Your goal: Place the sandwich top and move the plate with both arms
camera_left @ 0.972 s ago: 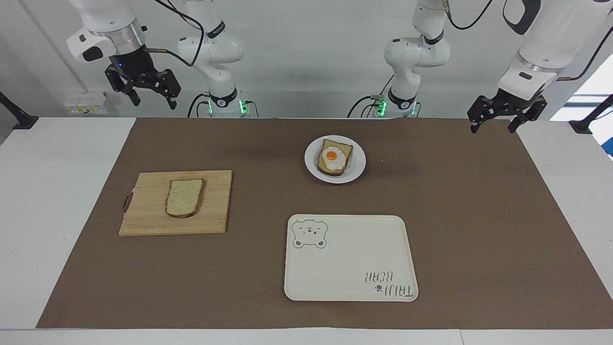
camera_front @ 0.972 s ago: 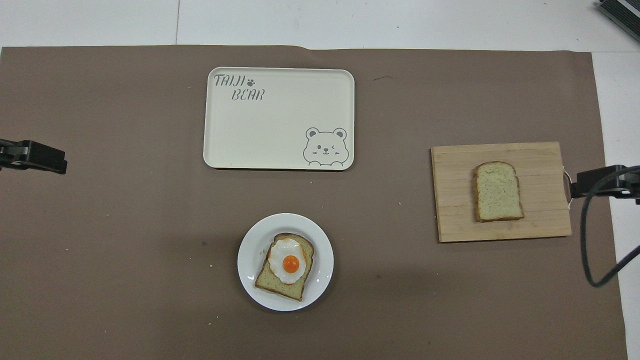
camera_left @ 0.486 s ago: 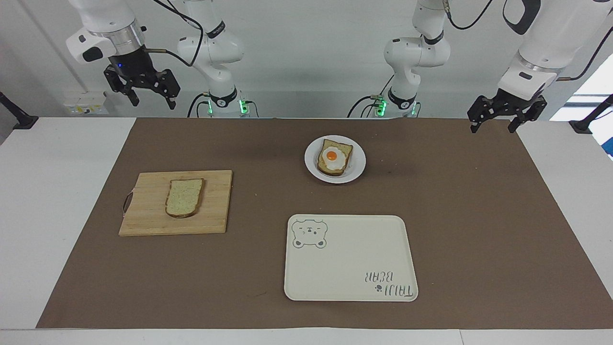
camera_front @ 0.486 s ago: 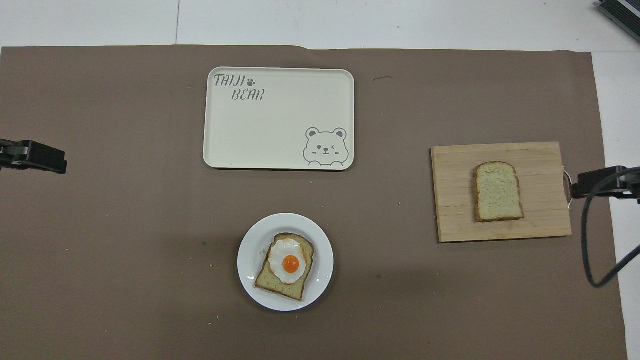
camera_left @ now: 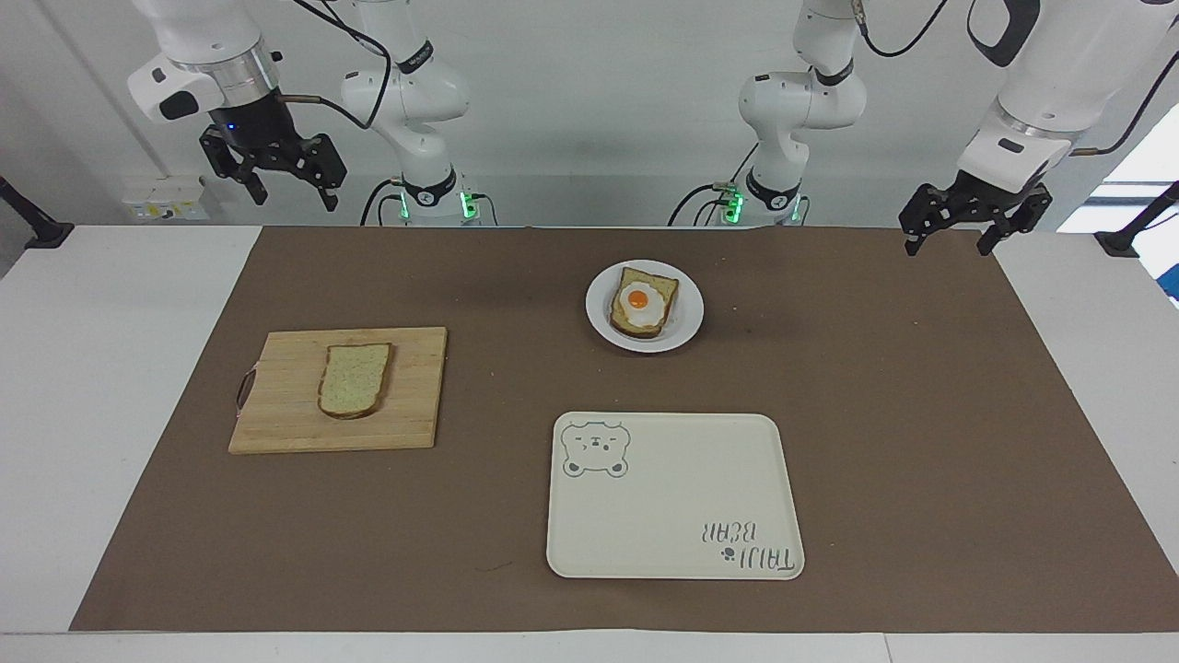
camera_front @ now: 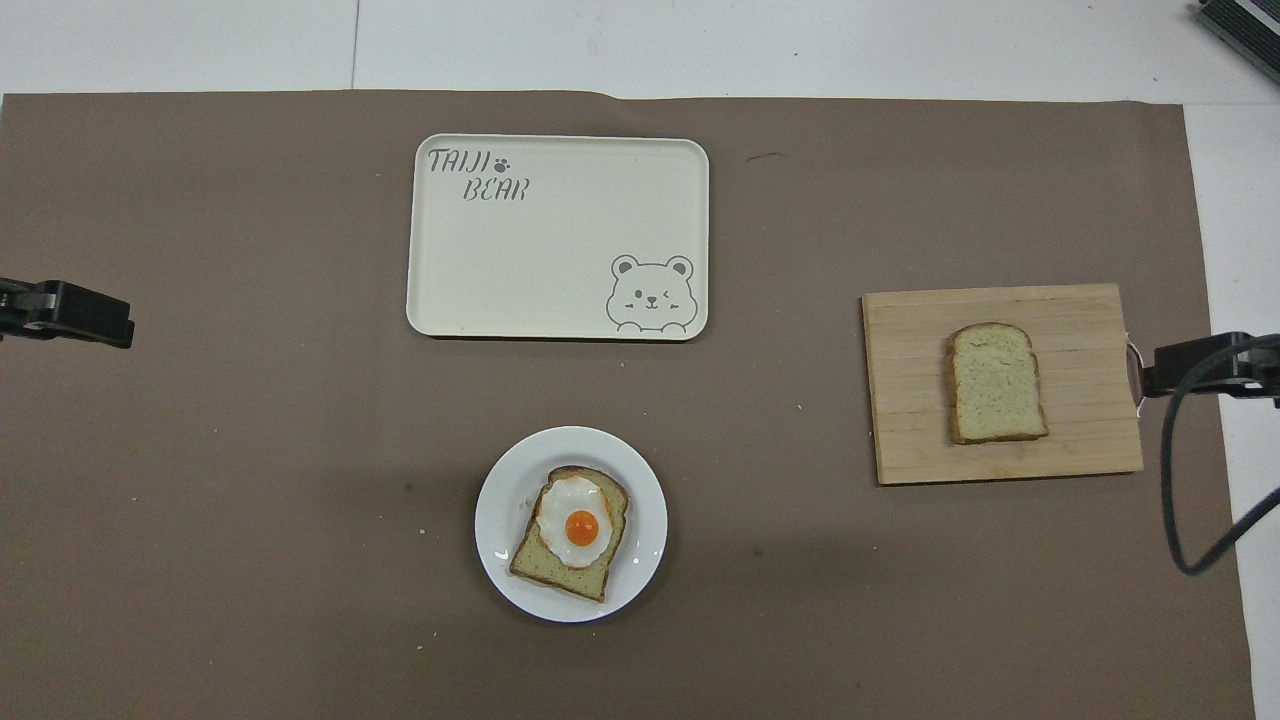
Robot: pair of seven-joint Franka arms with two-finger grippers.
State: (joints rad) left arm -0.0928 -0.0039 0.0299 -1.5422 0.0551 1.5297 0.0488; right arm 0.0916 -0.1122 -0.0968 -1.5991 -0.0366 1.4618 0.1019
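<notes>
1. The sandwich top (camera_left: 355,379) lies flat on the cutting board (camera_left: 276,424), at centre-left of the facing view. Its long axis runs toward and away from the robots; the rounded end points away from them.
2. The plate (camera_left: 686,318), upper centre, carries the egg slice (camera_left: 643,302).
3. The tray (camera_left: 672,516), lower centre, carries nothing.
4. The right end effector (camera_left: 287,187) hangs at upper left with its fingers apart, high above the surface and clear of the board.
5. The left end effector (camera_left: 949,235) hangs at upper right, fingers apart, well apart from the plate.
6. Versus one second ago: the right end effector has not moved; objects unchanged.
</notes>
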